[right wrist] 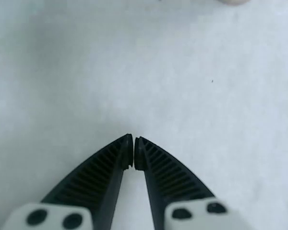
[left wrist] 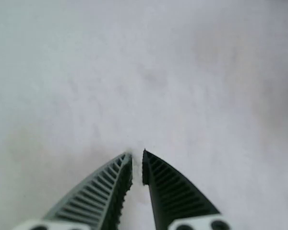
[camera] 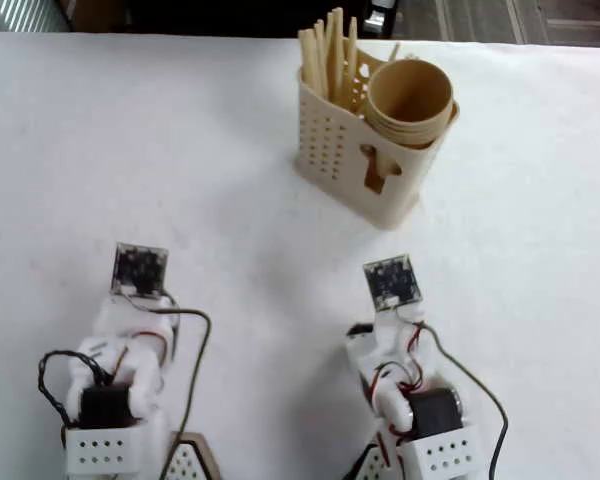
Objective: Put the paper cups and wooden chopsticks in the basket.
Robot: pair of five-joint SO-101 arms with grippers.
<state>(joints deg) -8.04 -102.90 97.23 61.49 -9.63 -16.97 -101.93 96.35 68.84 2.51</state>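
White table (camera: 130, 130) bears the basket (camera: 330, 150) holding light, crushable paper cups (camera: 410, 95), judged best gripped at the rim, and stiff, slippery wooden chopsticks (camera: 330, 50); left gripper (left wrist: 137, 160) and right gripper (right wrist: 134, 146) both closed, empty.

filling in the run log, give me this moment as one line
paper cups in basket | chopsticks in basket | left jaws shut, empty | right jaws shut, empty | task looks done
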